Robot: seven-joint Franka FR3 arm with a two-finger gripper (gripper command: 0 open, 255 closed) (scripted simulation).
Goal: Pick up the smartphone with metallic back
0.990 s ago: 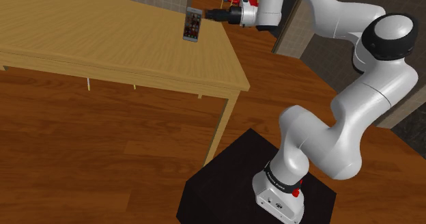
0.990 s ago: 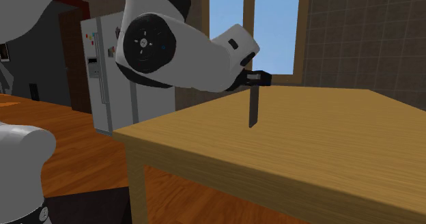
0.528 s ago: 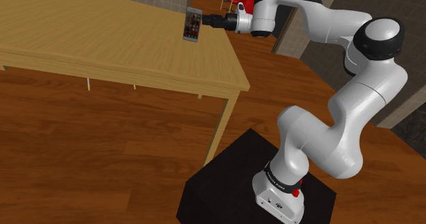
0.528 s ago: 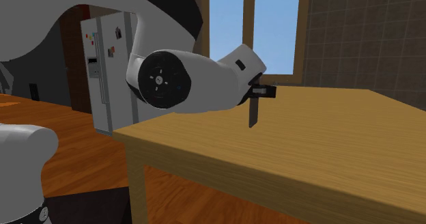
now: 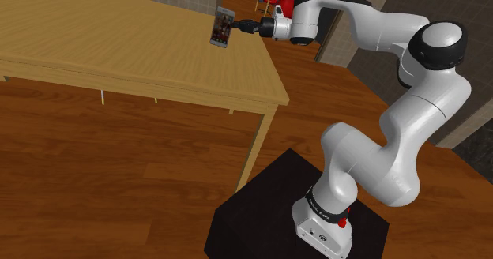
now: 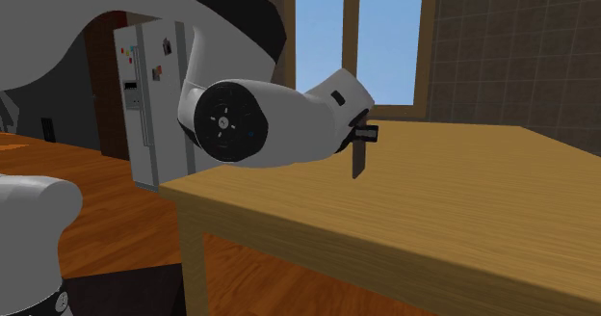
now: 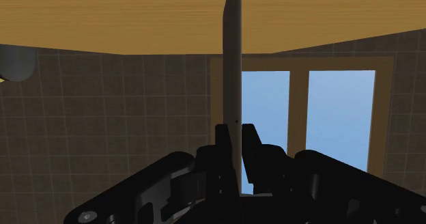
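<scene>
The smartphone (image 5: pixel 223 27) stands almost upright on its short end, leaning a little, with its lit screen turned toward the shoulder camera. It sits close to the desk (image 5: pixel 118 52) edge that faces the stand (image 5: pixel 261 218), toward the far end of that edge. In the second exterior view we see it edge-on as a thin dark strip (image 6: pixel 358 156), and its lower end is at or just above the desk top; we cannot tell which. In the wrist view the jaws are clamped on the thin grey edge of the phone (image 7: pixel 233 65), one finger (image 7: pixel 222 142) on each flat face. The white arm (image 5: pixel 395 28) reaches in level from beyond that edge. We judge the grasp made and the lift barely begun, if begun at all. What is left is to raise the phone clear of the desk without letting it pivot in so narrow a hold.
</scene>
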